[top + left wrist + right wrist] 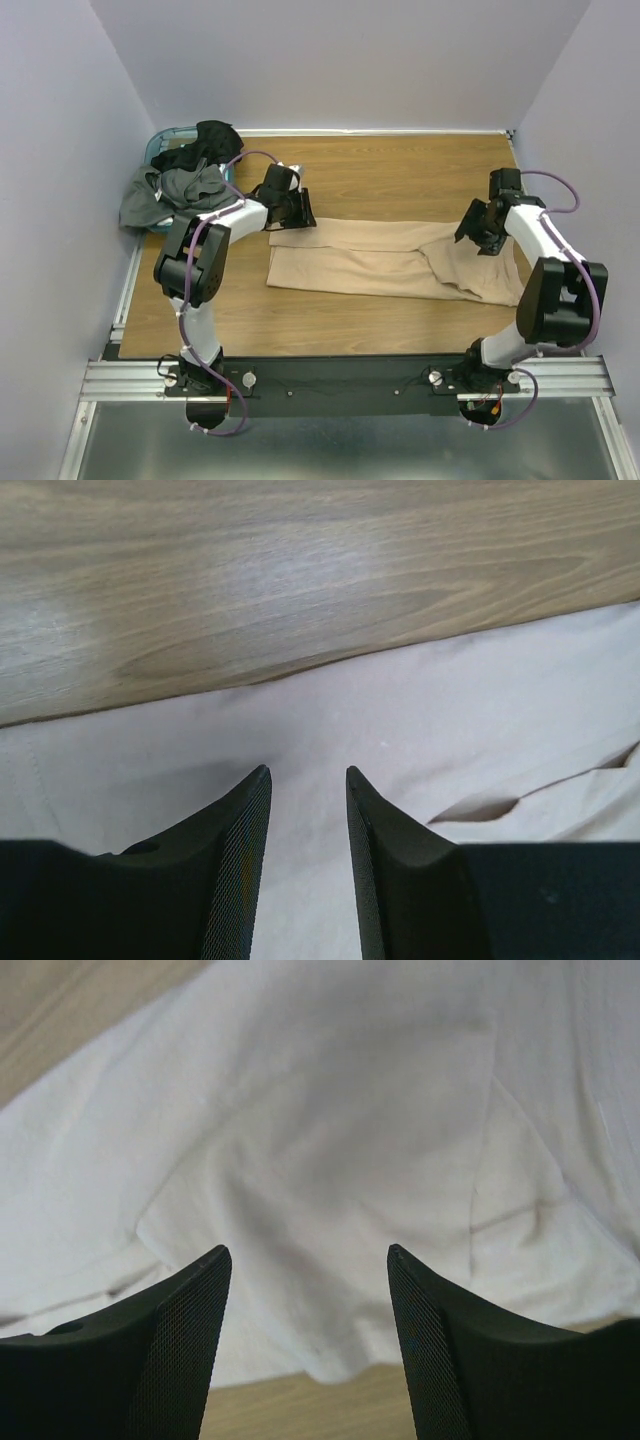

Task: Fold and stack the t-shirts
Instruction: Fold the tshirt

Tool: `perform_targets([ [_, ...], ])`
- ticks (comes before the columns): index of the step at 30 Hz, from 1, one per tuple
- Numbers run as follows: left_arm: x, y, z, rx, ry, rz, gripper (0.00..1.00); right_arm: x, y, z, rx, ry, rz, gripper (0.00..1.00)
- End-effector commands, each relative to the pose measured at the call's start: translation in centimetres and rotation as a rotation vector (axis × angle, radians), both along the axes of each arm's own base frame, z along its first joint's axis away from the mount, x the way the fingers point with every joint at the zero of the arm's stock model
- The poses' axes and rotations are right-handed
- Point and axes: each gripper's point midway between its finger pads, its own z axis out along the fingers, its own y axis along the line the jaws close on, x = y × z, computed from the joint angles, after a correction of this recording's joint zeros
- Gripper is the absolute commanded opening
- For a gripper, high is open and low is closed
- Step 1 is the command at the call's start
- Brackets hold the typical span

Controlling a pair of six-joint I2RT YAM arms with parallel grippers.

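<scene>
surface: wooden table (400, 170) | centre: tan t-shirt (380, 262) — laid out | far-left corner: teal basket (158, 143)

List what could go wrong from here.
The tan shirt is bunched at its right end, so the next fold may set creases. Both open jaws sit close over the cloth and could snag it when lifting. The grey shirt hangs over the basket by the left arm, which could drag it out.

The left arm (205, 245) was bent at the elbow and angled inward, the left gripper (290, 210) low over the left end of the tan t-shirt (360, 265), its fingers (240, 840) a little apart and holding nothing. The right arm (548, 262) curved inward, the right gripper (482, 230) above the shirt's right end, jaws spread wider, empty
</scene>
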Motion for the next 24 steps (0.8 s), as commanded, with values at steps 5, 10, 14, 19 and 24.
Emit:
perform_targets([
  [5,0.4,0.6,-4.4,-0.067,0.065,0.017,0.38,5.5,-0.6,-2.9,0.01,-0.078,0.003,0.7],
  [10,1.0,3.9,-6.1,-0.062,0.094,0.081,0.36,6.6,-1.9,-6.0,-0.012,-0.007,-0.004,0.7],
  [14,2.1,5.2,-6.5,-0.05,0.086,0.111,0.35,8.8,-2.6,-6.5,-0.021,-0.013,-0.008,0.7],
  [19,3.2,7.1,-6.7,-0.022,0.081,0.156,0.35,11.0,-3.1,-6.5,-0.031,-0.033,-0.025,0.7],
  [24,3.6,7.3,-6.3,-0.014,0.074,0.159,0.35,11.8,-4.1,-6.1,-0.031,-0.045,-0.054,0.7],
])
